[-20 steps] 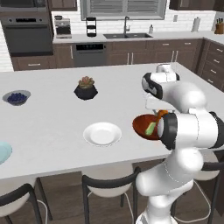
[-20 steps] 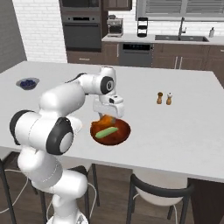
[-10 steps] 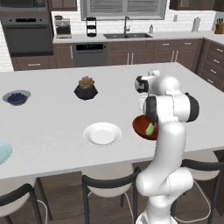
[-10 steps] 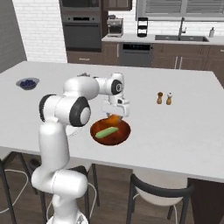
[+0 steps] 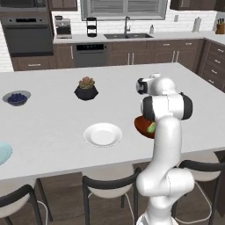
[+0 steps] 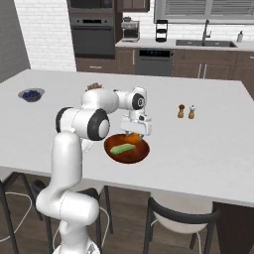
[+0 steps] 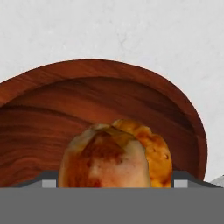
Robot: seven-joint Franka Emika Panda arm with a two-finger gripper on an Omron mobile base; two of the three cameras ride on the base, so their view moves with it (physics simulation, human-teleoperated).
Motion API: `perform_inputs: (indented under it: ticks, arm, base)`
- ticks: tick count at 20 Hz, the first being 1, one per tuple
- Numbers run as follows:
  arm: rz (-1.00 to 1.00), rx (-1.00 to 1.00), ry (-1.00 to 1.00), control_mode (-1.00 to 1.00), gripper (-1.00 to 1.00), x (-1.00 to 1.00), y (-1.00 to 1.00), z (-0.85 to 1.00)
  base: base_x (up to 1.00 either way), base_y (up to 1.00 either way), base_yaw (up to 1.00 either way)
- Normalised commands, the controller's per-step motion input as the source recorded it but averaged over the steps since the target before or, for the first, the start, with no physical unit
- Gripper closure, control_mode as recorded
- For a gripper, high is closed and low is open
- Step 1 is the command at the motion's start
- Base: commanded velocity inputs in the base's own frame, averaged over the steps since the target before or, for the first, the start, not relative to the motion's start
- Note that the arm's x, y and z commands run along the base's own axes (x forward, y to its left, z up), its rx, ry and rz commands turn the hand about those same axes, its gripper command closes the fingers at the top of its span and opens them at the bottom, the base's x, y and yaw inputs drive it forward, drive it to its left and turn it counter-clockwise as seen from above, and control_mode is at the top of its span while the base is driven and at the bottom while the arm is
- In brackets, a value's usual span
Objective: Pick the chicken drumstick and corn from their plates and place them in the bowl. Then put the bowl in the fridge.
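Note:
The reddish-brown bowl [image 5: 141,124] [image 6: 130,156] [image 7: 109,92] sits near the counter's front edge. The corn [image 6: 121,148] [image 5: 151,128] lies inside it. My gripper [image 6: 135,133] [image 7: 113,183] hangs over the bowl's far side, shut on the chicken drumstick [image 6: 133,137] [image 7: 113,153], whose fat end fills the gap between the fingertips. The white plate [image 5: 103,134] lies bare to the bowl's left, and the light blue plate [image 5: 2,154] shows at the left edge. The fridge is out of view.
A black plant pot [image 5: 86,89] and a small grey bowl of blueberries [image 5: 16,97] [image 6: 31,94] stand farther back. Salt and pepper shakers [image 6: 186,111] stand to the right of the bowl. Dark stools [image 5: 105,186] line the counter's front edge.
The arm has folded up from a low sideways sprawl into a tall upright column. The gripper stays over the bowl's far side with the drumstick, shifted slightly right.

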Motion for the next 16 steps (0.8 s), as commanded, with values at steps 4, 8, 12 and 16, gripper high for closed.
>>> perform_inputs:
  ticks: [4,8,12,16]
  arm:
    - [0.00,0.00,-0.04,-1.00,1.00,-0.28,0.04,-0.07]
    - [-0.04,0.00,-0.08,-1.00,1.00,-0.53,0.01,0.03]
    - [-0.03,0.00,-0.08,-1.00,1.00,-0.49,0.13,0.01]
    - [-0.02,0.00,-0.18,-1.00,1.00,-0.27,0.16,-0.02]
  base:
    - [0.00,0.00,0.00]
    - [0.00,0.00,0.00]
    - [0.00,0.00,0.00]
    - [0.00,0.00,0.00]
